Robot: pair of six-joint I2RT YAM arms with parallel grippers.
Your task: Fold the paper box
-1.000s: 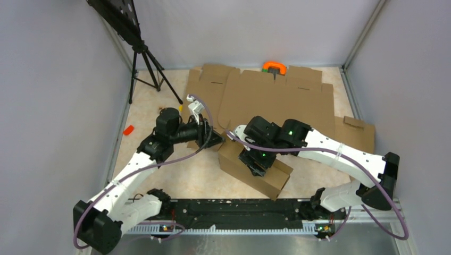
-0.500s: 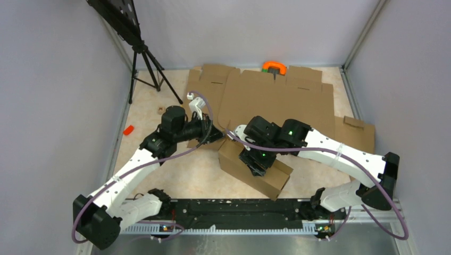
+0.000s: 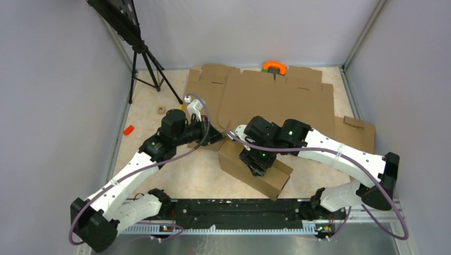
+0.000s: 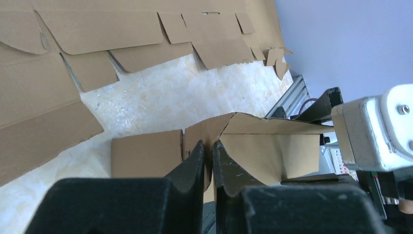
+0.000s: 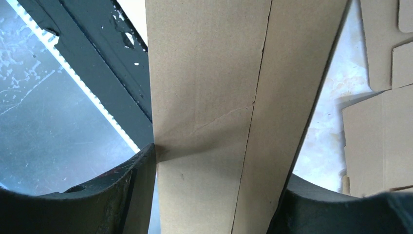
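Paper box (image 3: 266, 183): matt brown cardboard, creased. Table (image 3: 197, 175): pale, stone-look, slightly glossy. Metal plate (image 3: 244, 245): scratched, dull sheen. Left hand (image 4: 208, 146): matt black plastic.

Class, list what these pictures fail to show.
Top view: the fingertips of the right tool, hidden under its own wrist above the paper box.
Right wrist view: the box's ends, cut off by the frame edges.
Left wrist view: the box's far side, hidden behind the raised flap that the left tool pinches.
Top view: the orange object at the far edge, too small to identify.
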